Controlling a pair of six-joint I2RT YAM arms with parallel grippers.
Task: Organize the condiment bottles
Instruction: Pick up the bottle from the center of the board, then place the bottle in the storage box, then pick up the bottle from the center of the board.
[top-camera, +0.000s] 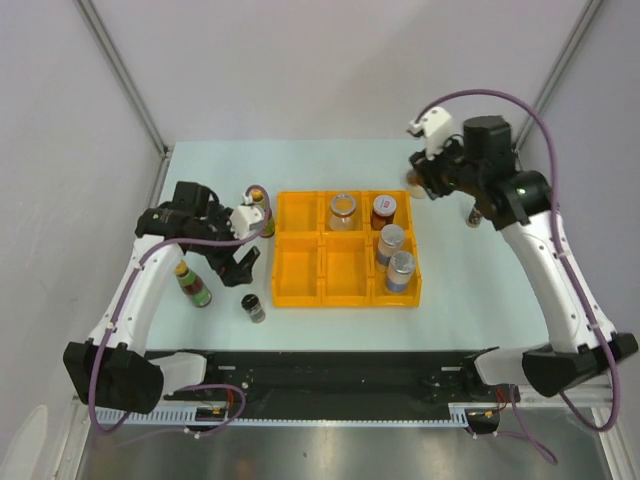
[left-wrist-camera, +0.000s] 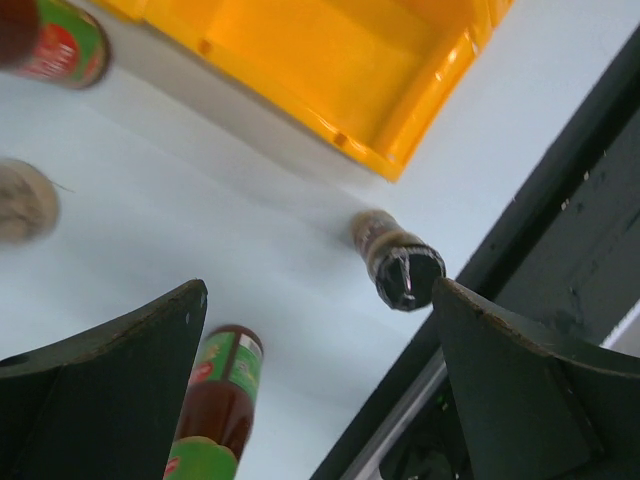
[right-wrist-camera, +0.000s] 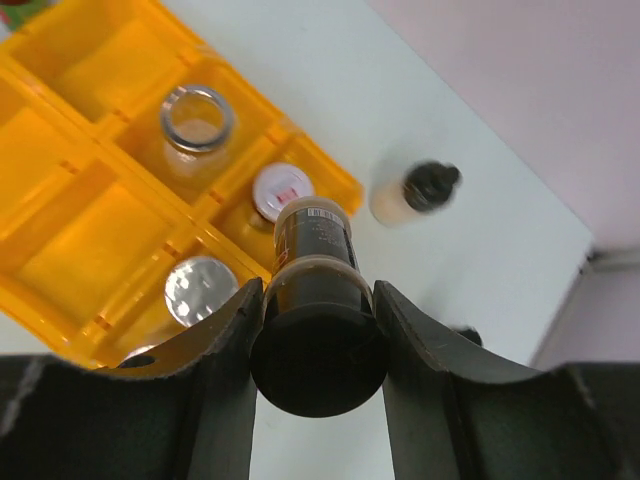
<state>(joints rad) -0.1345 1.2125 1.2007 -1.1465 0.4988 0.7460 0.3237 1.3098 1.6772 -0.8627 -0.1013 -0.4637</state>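
One black-capped spice jar (right-wrist-camera: 315, 250) is in transit. The right gripper (right-wrist-camera: 317, 300) is closed narrow on it just under the cap, hovering off the far right corner of the tray (top-camera: 345, 299), above the bench (top-camera: 470, 290).

Handling, as judged:
- Carry it over a vacant compartment.
- Keep it upright and lower it between the walls until the base seats.
- Only then release.
- The white-lidded jar (top-camera: 384, 210) stands nearest and is the one to avoid knocking.

Tray, far row:
- left: vacant
- middle: one clear jar with silver top (top-camera: 343, 209)
- right: the white-lidded jar

Tray, near row:
- left: vacant
- middle: vacant
- right: far shaker (top-camera: 390, 241) and near shaker (top-camera: 400, 268), both silver-lidded, close together

Loose on the bench, left of the tray:
- far sauce bottle (top-camera: 258, 203)
- near sauce bottle (top-camera: 193, 285)
- small black-capped jar (top-camera: 253, 307)

Loose beyond the tray's right corner:
- pale bottle with black cap (right-wrist-camera: 410, 195)

The left gripper (top-camera: 240, 262) is spread wide and holds nothing, poised among the loose left-hand items.
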